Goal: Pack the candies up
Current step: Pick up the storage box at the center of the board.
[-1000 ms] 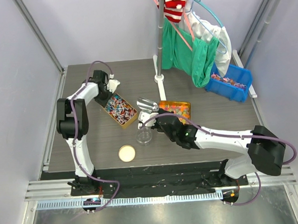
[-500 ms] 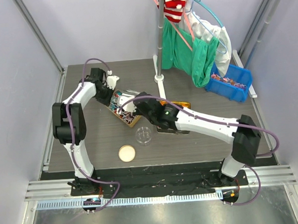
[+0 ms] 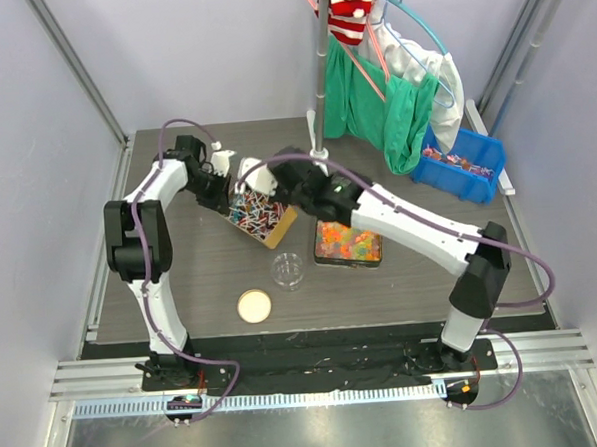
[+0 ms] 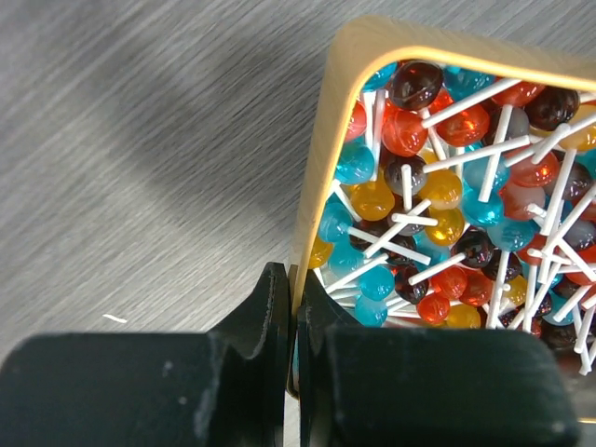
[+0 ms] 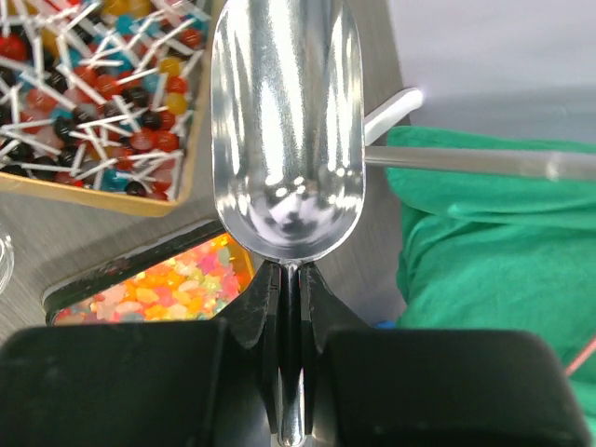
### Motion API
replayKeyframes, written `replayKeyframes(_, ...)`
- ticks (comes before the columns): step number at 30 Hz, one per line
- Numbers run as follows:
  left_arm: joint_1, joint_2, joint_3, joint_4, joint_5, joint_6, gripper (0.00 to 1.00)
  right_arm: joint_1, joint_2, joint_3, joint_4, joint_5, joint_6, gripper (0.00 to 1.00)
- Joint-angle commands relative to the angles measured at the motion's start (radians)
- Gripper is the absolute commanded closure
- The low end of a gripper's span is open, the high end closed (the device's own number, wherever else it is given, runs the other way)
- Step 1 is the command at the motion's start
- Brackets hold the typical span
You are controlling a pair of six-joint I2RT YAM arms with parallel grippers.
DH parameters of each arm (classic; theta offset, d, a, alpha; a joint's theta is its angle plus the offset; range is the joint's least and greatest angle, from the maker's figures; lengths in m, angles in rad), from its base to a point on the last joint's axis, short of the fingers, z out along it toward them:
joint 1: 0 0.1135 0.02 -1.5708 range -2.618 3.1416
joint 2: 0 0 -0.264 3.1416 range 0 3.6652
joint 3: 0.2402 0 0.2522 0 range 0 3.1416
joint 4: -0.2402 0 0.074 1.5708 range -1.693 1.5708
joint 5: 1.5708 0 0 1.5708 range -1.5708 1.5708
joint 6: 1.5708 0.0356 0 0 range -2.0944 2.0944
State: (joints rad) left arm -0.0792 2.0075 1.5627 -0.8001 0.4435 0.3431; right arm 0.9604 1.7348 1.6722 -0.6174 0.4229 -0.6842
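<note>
**Two grippers clenched, one on a tray rim and one on a scoop**

The left gripper [image 4: 296, 300] is pinched tight on the pale rim of a light wooden tray [image 4: 315, 186], one finger outside the wall and one just inside it. Directly ahead of its fingertips, and off to their right, lie the candies [image 4: 438, 186]. They are small glossy balls in red, blue, orange and dark brown, each on a thin white stick, heaped in the tray. To the left of this gripper is the grey wood-grain worktop [image 4: 140, 140].

The right gripper [image 5: 291, 279] is clamped on the thin handle of a polished metal scoop [image 5: 284, 121], which points straight out beyond its fingertips with the bowl facing the wrist camera. Ahead and to its left sits the same tray with the candies [image 5: 84, 65]. Closer in on the left is a dark-rimmed tin [image 5: 130, 263] of orange, yellow and green jelly pieces. To its right hangs a green cloth [image 5: 484, 233].

From above, the two grippers are close together over the tray [image 3: 287, 224], the left gripper [image 3: 221, 174] at its far-left end and the right gripper [image 3: 281, 184] just beside it. Nearer the arm bases stand a small clear glass jar [image 3: 288, 272] and a round pale lid [image 3: 254, 306].
</note>
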Motion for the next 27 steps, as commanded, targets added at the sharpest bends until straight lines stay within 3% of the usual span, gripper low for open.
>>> replayKeyframes(1,0.05,0.036,0.102,-0.099,0.198,-0.091,1.0,-0.06,-0.122,0.129,-0.106,-0.105,0.118,0.99)
replayKeyframes(9,0.076,0.105,0.16,-0.192,0.359,-0.116,1.0,-0.06,-0.153,0.159,-0.156,-0.127,0.144,0.99)
replayKeyframes(14,0.076,0.125,0.157,-0.205,0.368,-0.112,1.0,-0.061,-0.118,0.204,-0.174,-0.17,0.172,0.99)
replayKeyframes(20,0.108,0.175,0.178,-0.272,0.518,-0.072,1.0,-0.06,-0.063,0.244,-0.193,-0.196,0.172,0.99)
replayKeyframes(27,0.11,0.128,0.117,-0.166,0.356,-0.142,0.99,-0.054,-0.038,0.251,-0.194,-0.182,0.161,0.99)
